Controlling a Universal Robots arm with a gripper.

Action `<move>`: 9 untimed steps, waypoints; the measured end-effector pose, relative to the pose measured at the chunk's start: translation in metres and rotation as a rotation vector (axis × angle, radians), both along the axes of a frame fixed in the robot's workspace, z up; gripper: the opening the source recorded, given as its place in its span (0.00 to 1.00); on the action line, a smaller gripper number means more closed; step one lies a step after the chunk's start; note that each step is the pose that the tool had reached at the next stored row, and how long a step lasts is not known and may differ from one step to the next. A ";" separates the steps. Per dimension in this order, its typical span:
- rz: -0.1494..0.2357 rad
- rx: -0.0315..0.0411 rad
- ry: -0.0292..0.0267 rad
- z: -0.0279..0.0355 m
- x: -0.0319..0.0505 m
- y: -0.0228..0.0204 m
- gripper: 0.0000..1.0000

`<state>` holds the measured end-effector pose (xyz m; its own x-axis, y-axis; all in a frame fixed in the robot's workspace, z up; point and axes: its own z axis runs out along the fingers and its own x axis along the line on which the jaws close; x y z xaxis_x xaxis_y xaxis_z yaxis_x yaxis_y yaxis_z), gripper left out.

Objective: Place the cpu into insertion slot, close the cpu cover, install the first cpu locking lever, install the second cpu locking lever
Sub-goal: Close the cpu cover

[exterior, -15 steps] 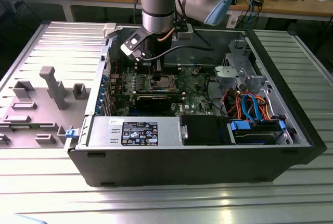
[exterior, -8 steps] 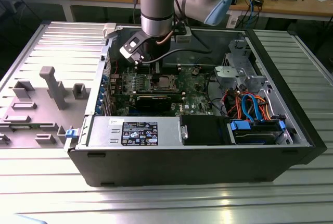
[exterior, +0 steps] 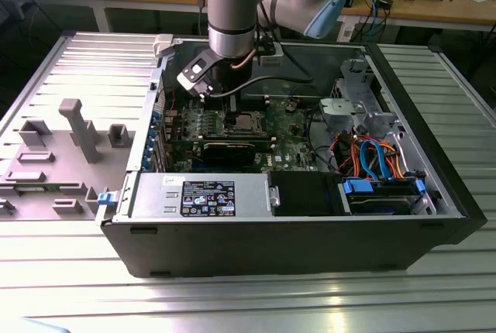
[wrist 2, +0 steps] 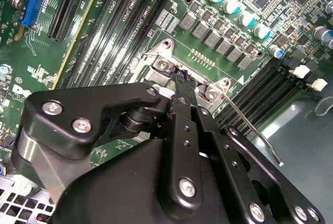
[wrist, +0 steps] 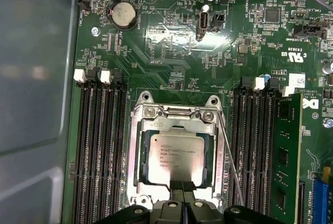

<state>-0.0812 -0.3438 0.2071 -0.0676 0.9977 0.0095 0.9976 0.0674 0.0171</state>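
Claw (wrist: 182, 185): fingers pressed together, tips at edge of cpu (wrist: 174, 157). Cpu sits in insertion slot (wrist: 141, 153), cpu cover (wrist: 177, 128) down around it. Your risk: tips skid, scoring cpu; locking lever (wrist: 231, 161) looks unlatched, so cover may lift.

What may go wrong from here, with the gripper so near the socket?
1. The gripper, jaws shut, rests at the edge of the cpu cover beside the cpu; a slip may scratch the chip or bend the cover.
2. The thin locking lever looks unlatched and lies close to the memory slots; it might snag there, and the cover may lift.
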 end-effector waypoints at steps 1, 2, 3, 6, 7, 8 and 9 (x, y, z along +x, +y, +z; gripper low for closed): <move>0.000 0.0002 -0.0002 -0.0002 0.0000 0.0000 0.11; 0.000 0.0004 -0.0003 0.0005 0.0000 0.0001 0.11; 0.000 0.0004 -0.0003 0.0022 0.0000 0.0001 0.11; 0.000 0.0003 -0.0005 0.0086 0.0000 0.0001 0.11; 0.000 0.0003 -0.0006 0.0086 0.0007 0.0001 0.11; 0.000 0.0002 -0.0004 0.0087 0.0024 0.0001 0.11; 0.000 0.0002 -0.0005 0.0087 0.0077 0.0001 0.11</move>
<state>-0.0734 -0.3437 0.2158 -0.0675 0.9977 0.0097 0.9976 0.0673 0.0176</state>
